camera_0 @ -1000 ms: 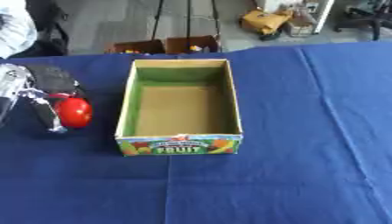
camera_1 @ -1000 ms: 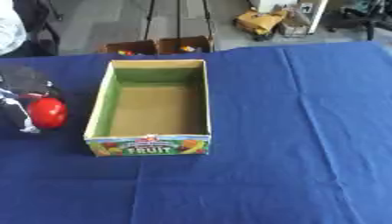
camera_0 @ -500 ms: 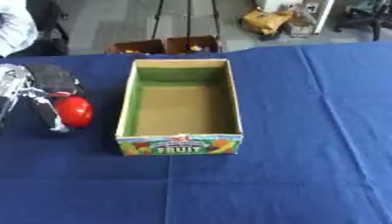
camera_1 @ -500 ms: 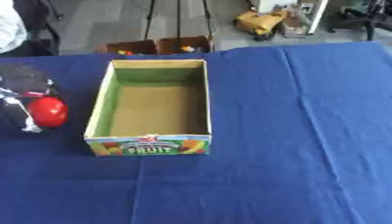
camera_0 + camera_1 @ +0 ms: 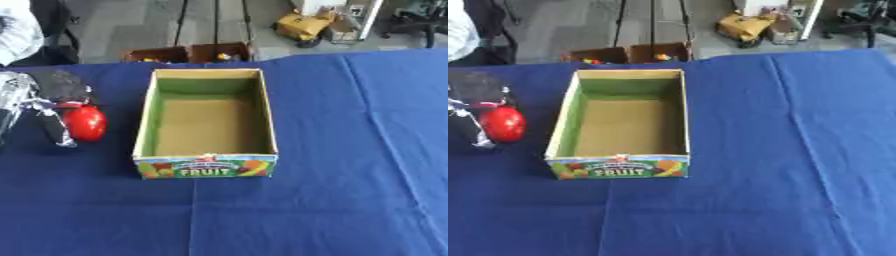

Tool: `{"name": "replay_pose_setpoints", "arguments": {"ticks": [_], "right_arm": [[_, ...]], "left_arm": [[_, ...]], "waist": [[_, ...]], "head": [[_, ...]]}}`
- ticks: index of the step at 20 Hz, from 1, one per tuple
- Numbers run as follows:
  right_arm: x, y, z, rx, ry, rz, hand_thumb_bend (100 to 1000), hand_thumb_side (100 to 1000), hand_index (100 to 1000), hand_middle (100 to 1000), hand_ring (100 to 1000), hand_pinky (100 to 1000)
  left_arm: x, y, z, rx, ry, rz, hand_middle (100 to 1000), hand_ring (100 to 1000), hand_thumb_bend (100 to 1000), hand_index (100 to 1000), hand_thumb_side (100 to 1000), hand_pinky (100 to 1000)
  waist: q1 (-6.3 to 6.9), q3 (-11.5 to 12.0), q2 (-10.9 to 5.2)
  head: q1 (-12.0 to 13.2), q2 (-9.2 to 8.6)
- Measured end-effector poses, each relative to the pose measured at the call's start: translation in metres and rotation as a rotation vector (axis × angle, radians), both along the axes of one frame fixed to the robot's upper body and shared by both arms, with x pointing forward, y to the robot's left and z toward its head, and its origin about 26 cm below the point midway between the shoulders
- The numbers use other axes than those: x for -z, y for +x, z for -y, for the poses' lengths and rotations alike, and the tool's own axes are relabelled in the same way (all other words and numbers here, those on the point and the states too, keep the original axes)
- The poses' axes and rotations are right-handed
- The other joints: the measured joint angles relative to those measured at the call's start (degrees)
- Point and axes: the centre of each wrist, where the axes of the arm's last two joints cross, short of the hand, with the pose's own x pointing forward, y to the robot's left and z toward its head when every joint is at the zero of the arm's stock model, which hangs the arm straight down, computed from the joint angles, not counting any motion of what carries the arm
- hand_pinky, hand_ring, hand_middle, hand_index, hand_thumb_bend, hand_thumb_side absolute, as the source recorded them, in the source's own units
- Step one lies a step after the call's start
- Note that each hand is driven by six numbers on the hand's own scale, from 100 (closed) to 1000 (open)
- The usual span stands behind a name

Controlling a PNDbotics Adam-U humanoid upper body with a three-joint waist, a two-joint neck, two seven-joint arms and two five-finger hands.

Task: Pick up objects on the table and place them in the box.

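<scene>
A blue-draped surface (image 5: 350, 150) fills the view. At its middle stands an open cardboard box (image 5: 207, 165) with "FRUIT" printed on its near end, its inside bare. Well left of the box, near the surface's left edge, the left robot hand (image 5: 39, 100) has its fingers curled round a red round object (image 5: 85, 122), which sits clear of the box's left wall.

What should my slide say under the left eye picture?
Left hand holds a red fruit beside the empty fruit box.
</scene>
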Motion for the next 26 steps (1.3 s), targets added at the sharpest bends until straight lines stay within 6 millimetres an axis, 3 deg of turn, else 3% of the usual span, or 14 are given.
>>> {"name": "replay_pose_setpoints", "arguments": {"ticks": [5, 17, 21, 26], "right_arm": [[0.000, 0.000, 0.000, 0.000, 0.001, 0.000, 100, 830, 801, 580, 794, 703], [0.000, 0.000, 0.000, -0.001, 0.010, 0.001, 100, 828, 801, 580, 795, 703], [0.000, 0.000, 0.000, -0.001, 0.010, 0.001, 100, 826, 801, 580, 795, 703], [0.000, 0.000, 0.000, -0.001, 0.011, 0.001, 100, 824, 801, 580, 796, 703]], "left_arm": [[-0.002, -0.001, 0.001, 0.014, -0.032, 0.022, 579, 662, 100, 658, 538, 630], [-0.010, -0.004, 0.004, 0.035, -0.109, 0.045, 571, 645, 100, 651, 509, 603], [-0.011, -0.004, 0.004, 0.042, -0.151, 0.060, 553, 610, 100, 614, 438, 533], [-0.014, -0.007, 0.000, 0.061, -0.232, 0.130, 532, 589, 100, 596, 426, 504]], "waist": [[0.00, -0.01, -0.28], [-0.04, 0.30, -0.61], [-0.05, 0.41, -0.61], [-0.05, 0.67, -0.61]], "head": [[0.00, -1.92], [0.26, -1.96], [0.25, -1.96], [0.25, -1.96]]}}
